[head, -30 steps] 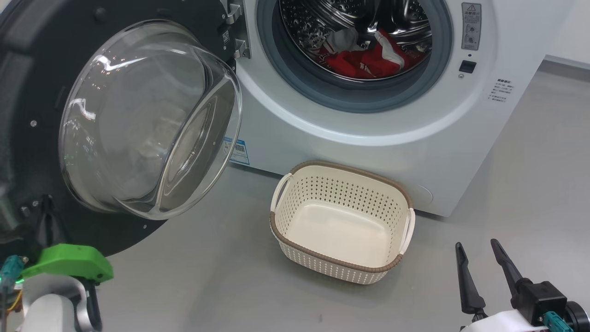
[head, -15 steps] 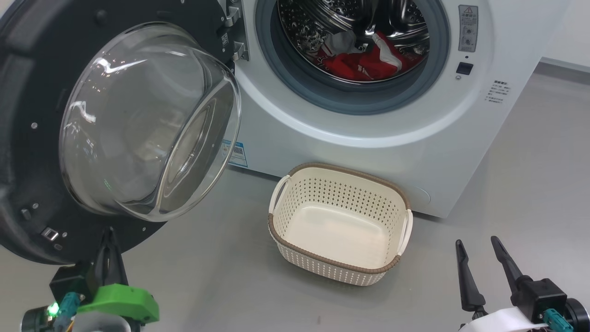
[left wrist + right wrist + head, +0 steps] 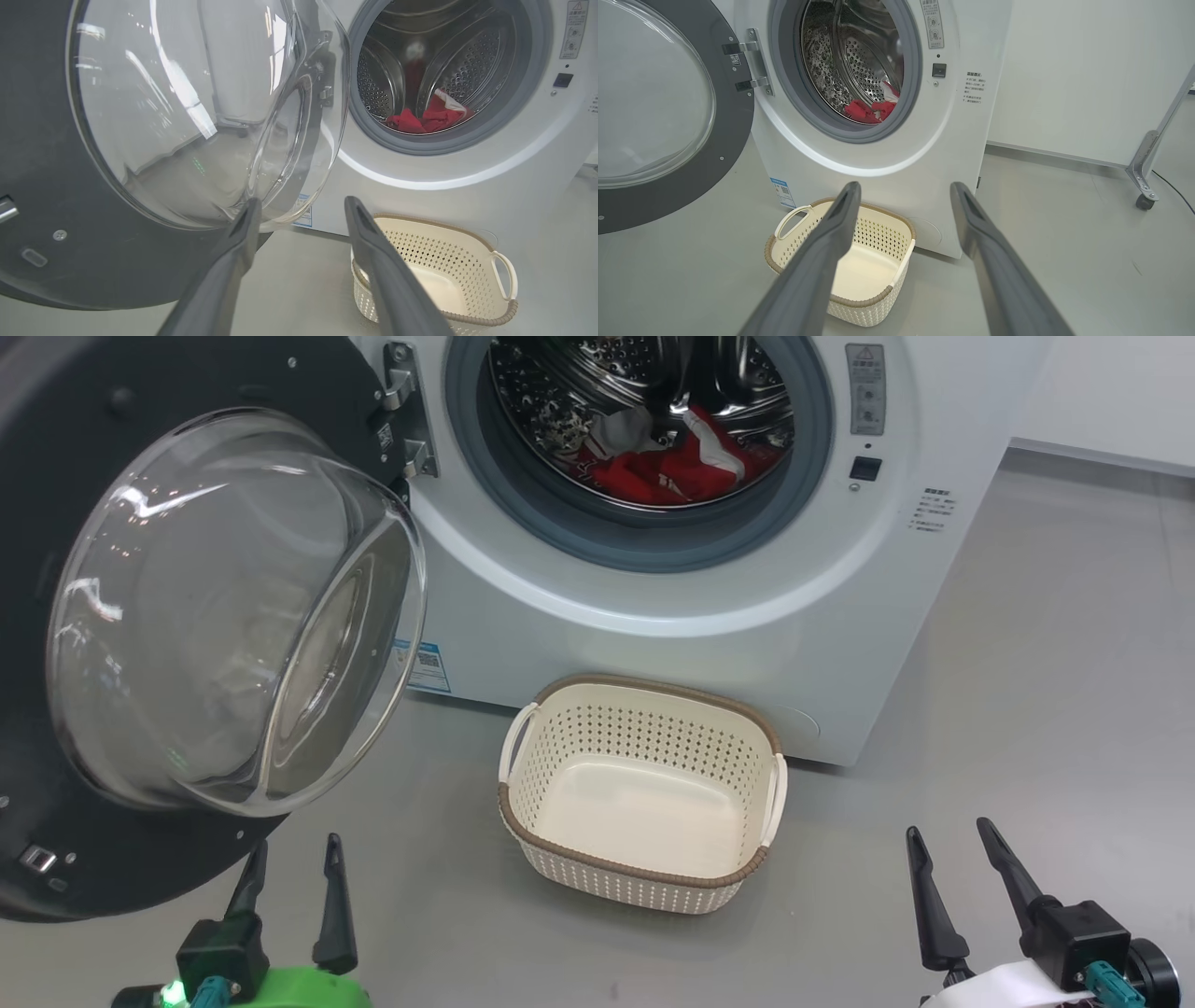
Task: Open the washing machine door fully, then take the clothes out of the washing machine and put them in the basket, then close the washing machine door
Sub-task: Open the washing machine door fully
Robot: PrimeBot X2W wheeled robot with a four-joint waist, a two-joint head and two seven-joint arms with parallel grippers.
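1. Head view. The washing machine door (image 3: 224,616) hangs wide open on the left, its glass dome bulging toward the near side. The washing machine (image 3: 672,607) shows an open mouth at the far centre. The clothes (image 3: 667,471), red with white pieces, lie heaped on the bottom of the drum. The basket (image 3: 625,870) stands empty on the floor (image 3: 1027,663), just in front of the machine and below the mouth. The left fingers (image 3: 334,905) are at the near left, just below the door's black rim, spread apart and grasping nothing. The right fingers (image 3: 926,905) are at the near right, well apart from everything, also spread and empty. The door looks fully open, so the step in hand is probably the reach for the clothes.

2. Left wrist view. The two fingers stand apart with nothing between them. The glass dome sits close on their left, and I cannot tell here whether the left tip touches it. Any reach from this side should first swing right, away from the glass.

3. Right wrist view. The spread fingers stand apart, the left one crossing in front of the basket, and the drum mouth lies beyond them with nothing in the way. This looks like the easier line in:
   - Enter through the middle of the mouth, above the grey gasket.
   - Keep the fingers apart until they straddle a thick fold of red cloth.
   - Close firmly, lift the bunch over the gasket lip without dragging, and lower it straight into the basket.
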